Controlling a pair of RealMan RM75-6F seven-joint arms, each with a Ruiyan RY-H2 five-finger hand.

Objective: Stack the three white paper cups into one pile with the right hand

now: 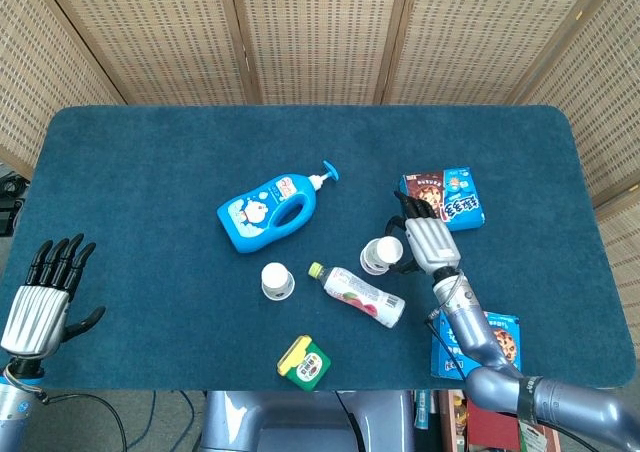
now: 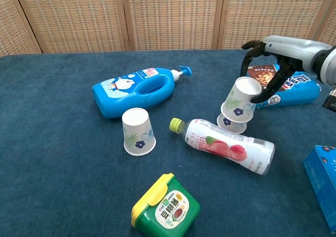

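Observation:
Two white paper cups with blue flowers sit nested, mouths down, right of centre: the top cup (image 2: pixel 241 96) leans to the right over the lower cup (image 2: pixel 230 123). My right hand (image 2: pixel 269 64) curls around the top cup and grips it, thumb at its side. In the head view the pair (image 1: pixel 378 255) sits just left of that hand (image 1: pixel 427 240). The third cup (image 2: pixel 138 131) stands alone, mouth down, left of the drink bottle, also visible from the head as the lone cup (image 1: pixel 276 280). My left hand (image 1: pixel 45 294) hangs open off the table's front left corner.
A blue pump bottle (image 2: pixel 137 90) lies behind the lone cup. A clear drink bottle (image 2: pixel 231 145) lies in front of the nested cups. A green tub with a yellow lid (image 2: pixel 165 205) sits near the front. A cookie box (image 2: pixel 287 87) lies behind my right hand; another blue box (image 2: pixel 323 187) is at the right edge.

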